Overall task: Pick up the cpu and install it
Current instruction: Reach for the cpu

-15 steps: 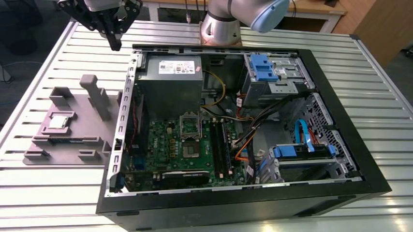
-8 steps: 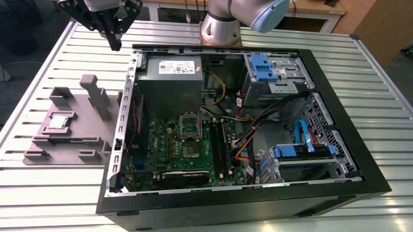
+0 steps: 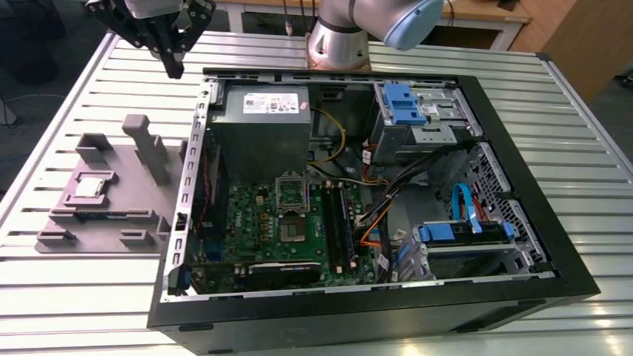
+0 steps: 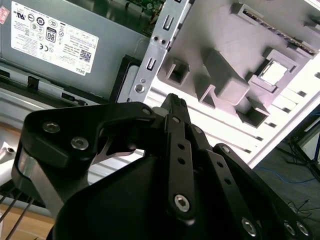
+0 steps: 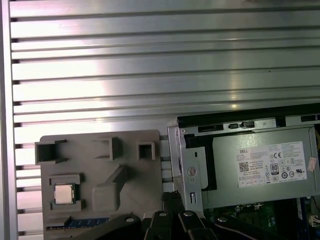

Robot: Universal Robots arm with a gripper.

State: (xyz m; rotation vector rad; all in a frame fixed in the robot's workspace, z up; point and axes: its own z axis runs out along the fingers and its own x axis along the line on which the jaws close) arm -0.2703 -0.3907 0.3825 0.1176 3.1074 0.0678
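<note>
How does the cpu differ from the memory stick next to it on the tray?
The cpu is square, the memory stick long and narrow. The cpu has a shiny silver top; the memory stick looks bluish. Both lie in the mauve-grey tray, outside the computer case.

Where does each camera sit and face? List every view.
Exterior view: off the arm, looking down on the computer case, tray and cpu; arm and hand show.
First wrist view: on the arm, looking down past the hand at tray and power supply.
Second wrist view: on the arm, looking along the hand toward the tray.
All share the cpu on the tray.
</note>
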